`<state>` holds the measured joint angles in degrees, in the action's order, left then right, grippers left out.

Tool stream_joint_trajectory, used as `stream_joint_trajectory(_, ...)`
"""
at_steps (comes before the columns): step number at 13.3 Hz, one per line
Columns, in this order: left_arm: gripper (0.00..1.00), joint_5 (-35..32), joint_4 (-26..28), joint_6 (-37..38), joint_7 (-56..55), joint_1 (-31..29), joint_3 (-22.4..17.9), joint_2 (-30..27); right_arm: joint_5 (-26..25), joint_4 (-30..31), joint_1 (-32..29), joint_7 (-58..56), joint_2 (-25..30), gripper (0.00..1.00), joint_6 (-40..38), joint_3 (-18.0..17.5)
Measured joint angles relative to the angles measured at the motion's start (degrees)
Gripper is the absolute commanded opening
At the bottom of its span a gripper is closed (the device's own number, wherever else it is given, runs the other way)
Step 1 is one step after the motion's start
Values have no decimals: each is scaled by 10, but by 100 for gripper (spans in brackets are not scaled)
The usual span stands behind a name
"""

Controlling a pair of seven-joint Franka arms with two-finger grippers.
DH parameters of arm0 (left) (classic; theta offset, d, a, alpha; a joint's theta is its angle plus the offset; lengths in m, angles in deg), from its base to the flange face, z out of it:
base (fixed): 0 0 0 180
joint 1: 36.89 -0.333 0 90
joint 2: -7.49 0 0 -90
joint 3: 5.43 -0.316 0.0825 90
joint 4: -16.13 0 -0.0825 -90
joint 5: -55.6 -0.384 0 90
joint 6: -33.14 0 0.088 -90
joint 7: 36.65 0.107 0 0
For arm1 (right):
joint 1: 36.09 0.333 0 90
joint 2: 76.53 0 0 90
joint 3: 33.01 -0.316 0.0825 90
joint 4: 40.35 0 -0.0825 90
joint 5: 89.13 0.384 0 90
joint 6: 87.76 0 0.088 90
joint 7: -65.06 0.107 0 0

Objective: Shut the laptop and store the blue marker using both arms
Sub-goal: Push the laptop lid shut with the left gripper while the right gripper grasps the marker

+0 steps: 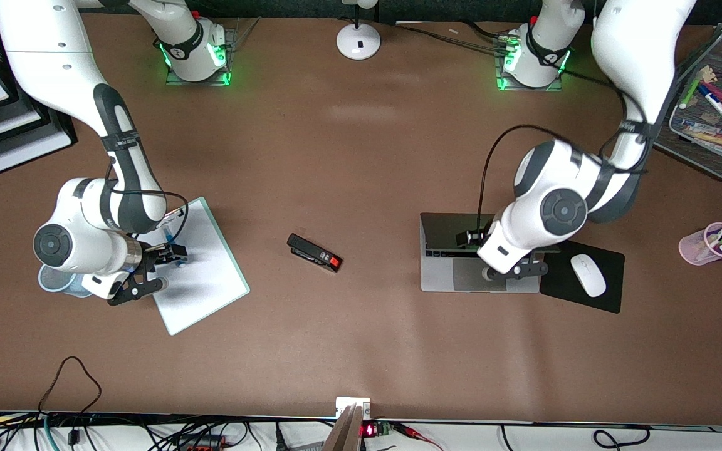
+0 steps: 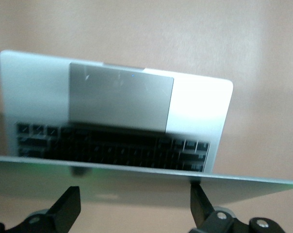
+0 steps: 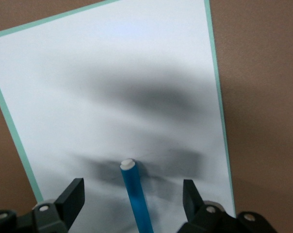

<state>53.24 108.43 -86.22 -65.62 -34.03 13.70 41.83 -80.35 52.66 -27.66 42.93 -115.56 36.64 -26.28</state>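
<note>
The blue marker (image 3: 137,196) runs off the right wrist view's edge; the left arm hides much of the laptop (image 1: 449,275).

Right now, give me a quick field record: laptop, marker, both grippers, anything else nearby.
laptop: lid partly lowered, not shut
left gripper: open, fingers at the lid's edge
blue marker: lying on the whiteboard
right gripper: open, straddling the marker, not yet gripping
stapler: mid-table, between whiteboard and laptop
mouse: on the mousepad beside the laptop
</note>
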Motion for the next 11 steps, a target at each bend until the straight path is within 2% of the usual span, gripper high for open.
stream_joint_trajectory(2, 100, -2, -3, -41, 0, 0, -1, 28, -8, 0, 0, -2, -6, 72, 4, 0)
stream_joint_trajectory(4, 100, -22, -12, -65, 0, 0, -4, 55, -20, 0, 0, -3, -7, 72, 5, 0)
stream_joint_trajectory(11, 100, -45, -43, -70, 0, 1, -5, 116, -24, 1, 7, -5, -13, 59, 5, 0)
